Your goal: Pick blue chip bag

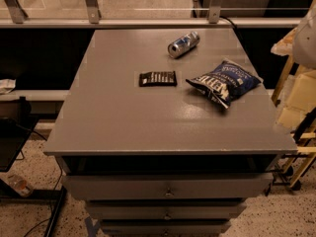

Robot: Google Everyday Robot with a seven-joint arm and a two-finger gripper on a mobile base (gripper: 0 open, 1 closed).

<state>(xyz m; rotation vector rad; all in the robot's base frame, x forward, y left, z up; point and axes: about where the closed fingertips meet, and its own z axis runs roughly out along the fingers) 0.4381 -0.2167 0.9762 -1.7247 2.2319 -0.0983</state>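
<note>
White rounded arm shell (307, 36); gripper partly seen

Grey drawer cabinet (123, 122); its top held: blue chip bag (224, 82), crinkled, right side; small black packet (157, 78), flat, centre, near the bag's left; drink can (183, 44), on its side, far. The gripper was partly in view.

Crinkled navy blue chip bag (224, 82) w/ white txt, flat on table (123, 117), R side; gripper partly in view
</note>
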